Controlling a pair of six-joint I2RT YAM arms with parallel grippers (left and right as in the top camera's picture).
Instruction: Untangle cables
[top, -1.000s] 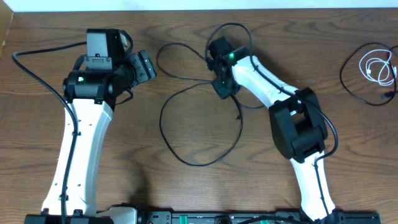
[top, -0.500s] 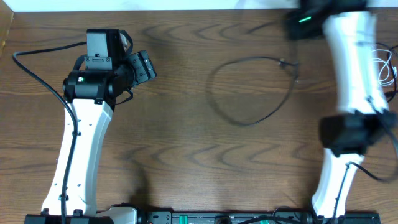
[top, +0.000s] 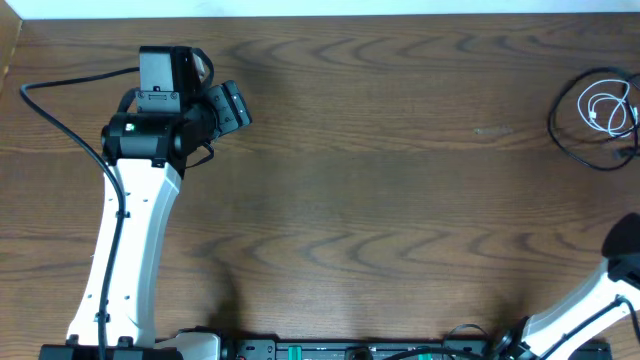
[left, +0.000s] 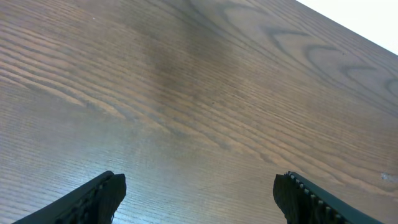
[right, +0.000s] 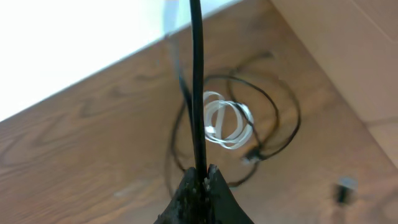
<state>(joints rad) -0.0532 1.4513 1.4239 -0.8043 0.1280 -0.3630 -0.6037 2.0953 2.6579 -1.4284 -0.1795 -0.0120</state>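
The long black cable (top: 552, 128) lies in loops at the table's far right edge, around the coiled white cable (top: 606, 106). In the right wrist view my right gripper (right: 202, 177) is shut on a strand of the black cable (right: 197, 93), which runs straight up from the jaws; the white cable coil (right: 227, 122) lies on the table below, inside black loops. In the overhead view only part of the right arm (top: 625, 262) shows, at the lower right edge. My left gripper (top: 228, 105) is open and empty over bare wood at the far left (left: 199, 193).
The wooden table (top: 380, 200) ends just right of the cables. In the right wrist view a beige surface lies beyond that edge, and a small dark object (right: 344, 188) shows over the table. The left arm's thick black wire (top: 60, 125) loops at the far left.
The right arm swung from the table's middle to the far right and mostly out of the overhead view, dragging the black cable with it. The left arm has not moved.
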